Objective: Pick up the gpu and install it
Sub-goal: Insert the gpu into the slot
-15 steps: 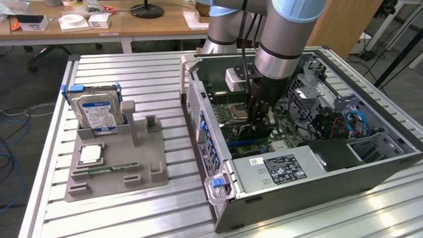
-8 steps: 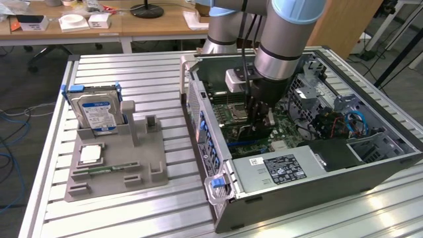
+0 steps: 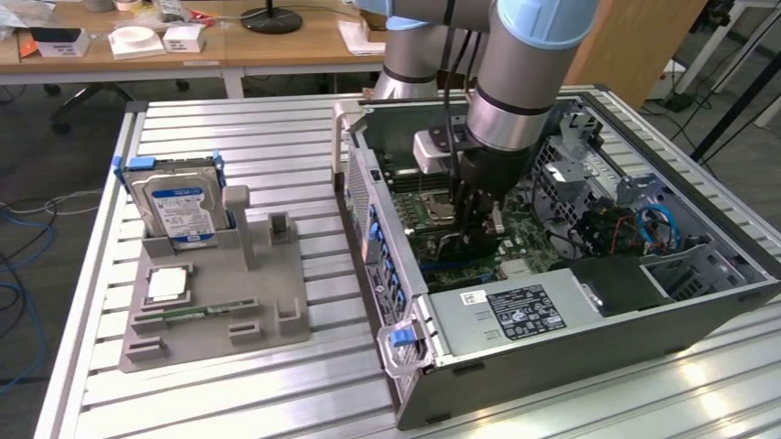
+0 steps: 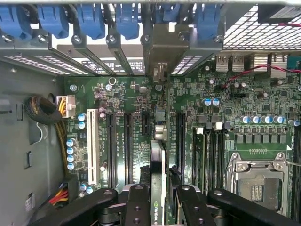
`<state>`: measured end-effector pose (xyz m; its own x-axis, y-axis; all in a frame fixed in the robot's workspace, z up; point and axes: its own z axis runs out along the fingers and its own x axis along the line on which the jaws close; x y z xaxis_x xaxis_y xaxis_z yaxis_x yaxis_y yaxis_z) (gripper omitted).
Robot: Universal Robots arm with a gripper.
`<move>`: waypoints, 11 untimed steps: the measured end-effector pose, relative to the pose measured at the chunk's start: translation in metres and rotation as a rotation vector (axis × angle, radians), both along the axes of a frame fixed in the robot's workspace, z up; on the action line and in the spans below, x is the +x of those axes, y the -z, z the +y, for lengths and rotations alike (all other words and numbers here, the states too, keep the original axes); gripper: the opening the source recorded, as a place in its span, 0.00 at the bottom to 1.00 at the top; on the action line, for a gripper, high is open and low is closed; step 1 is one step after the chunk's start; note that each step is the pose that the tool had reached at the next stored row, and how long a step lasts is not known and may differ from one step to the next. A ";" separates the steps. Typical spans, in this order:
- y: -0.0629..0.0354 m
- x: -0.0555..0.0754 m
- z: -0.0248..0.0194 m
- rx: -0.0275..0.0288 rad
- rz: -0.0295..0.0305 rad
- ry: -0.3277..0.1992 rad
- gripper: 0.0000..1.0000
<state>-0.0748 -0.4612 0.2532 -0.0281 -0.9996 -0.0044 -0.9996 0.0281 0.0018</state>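
My gripper point(image 3: 474, 236) reaches down into the open computer case point(image 3: 366, 219), over the green motherboard point(image 4: 122, 99). It is shut on the gpu point(image 4: 158, 160), which the wrist view shows edge-on between the two black fingers point(image 4: 137, 207). The card stands upright along an expansion slot. Its silver end bracket point(image 4: 164, 47) lies against the rear slot openings of the case. In the exterior view the gpu point(image 3: 458, 249) is a dark shape under the gripper, low over the board; whether it is seated in the slot I cannot tell.
A grey parts holder point(image 3: 251, 334) lies at the exterior view's left with a blue-labelled hard drive point(image 3: 181, 206), a square chip point(image 3: 167, 285) and a memory stick point(image 3: 201, 312). Inside the case are a power supply point(image 3: 518, 309), blue slot clips point(image 4: 89, 21), the processor socket point(image 4: 256, 181) and cables point(image 3: 653, 224).
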 end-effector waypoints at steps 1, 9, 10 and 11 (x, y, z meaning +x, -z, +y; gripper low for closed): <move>0.0006 0.000 0.0000 0.0003 -0.0001 0.000 0.26; 0.0006 -0.001 0.0003 0.0066 -0.0014 0.000 0.26; -0.0010 0.000 0.0003 0.0066 -0.0016 0.000 0.26; -0.0025 -0.001 0.0002 0.0052 -0.0010 0.000 0.26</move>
